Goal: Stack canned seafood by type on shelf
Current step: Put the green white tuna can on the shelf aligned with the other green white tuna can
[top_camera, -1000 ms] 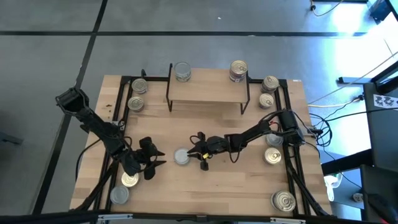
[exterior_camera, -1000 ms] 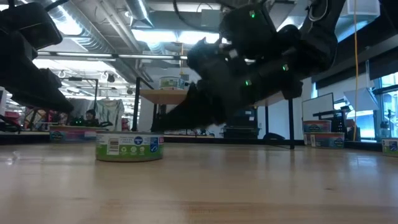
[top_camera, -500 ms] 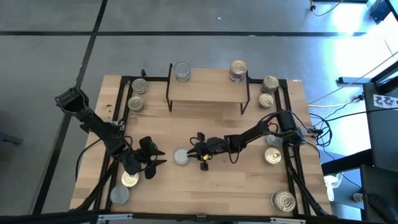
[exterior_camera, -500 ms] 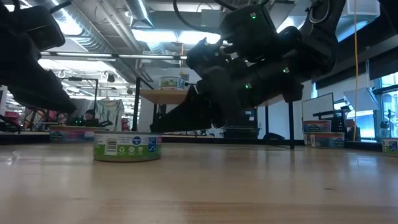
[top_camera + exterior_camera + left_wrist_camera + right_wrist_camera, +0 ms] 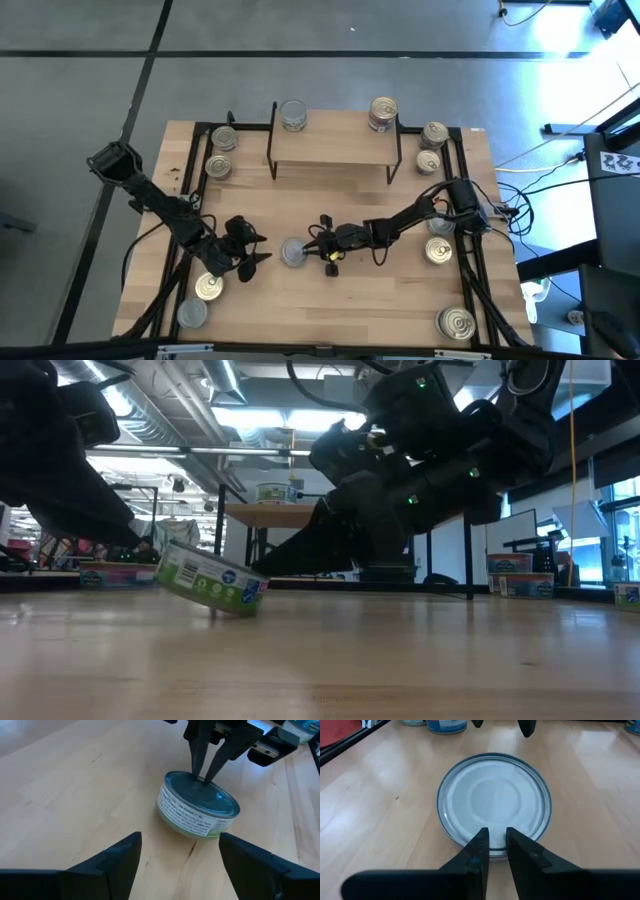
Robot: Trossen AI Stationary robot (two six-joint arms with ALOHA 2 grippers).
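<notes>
Wooden table (image 5: 400, 300) first: the shelf (image 5: 333, 145) sits at its 12 o'clock edge, one silver-lid tin (image 5: 293, 115) on the shelf's left end, a gold-lid stack (image 5: 383, 112) on the right end. Gold-lid tins (image 5: 221, 150) are grouped at 10 o'clock off the shelf, another pair (image 5: 431, 147) at 2 o'clock. Two more tins (image 5: 438, 240) lie at 3 o'clock under the right arm, a gold one (image 5: 456, 323) at 5 o'clock, and a gold (image 5: 208, 288) plus a silver (image 5: 191, 314) at 7 o'clock. Right arm reaches in from 3 o'clock toward table centre; right gripper (image 5: 493, 842) has its jaws nearly together, tips pressed onto the near rim of the silver-lid tin (image 5: 494, 802), no grip around it. That tin is tilted in the low view (image 5: 211, 577), one edge lifted off the wood; it lies at centre, slightly toward 7 o'clock. Left arm comes from 9 o'clock; left gripper (image 5: 180, 852) sits just beside the tin on its 9 o'clock side, jaws spread wide, apart from the tin, holding nothing. Left wrist view shows the right gripper's two fingers (image 5: 206, 750) meeting on the lid
</notes>
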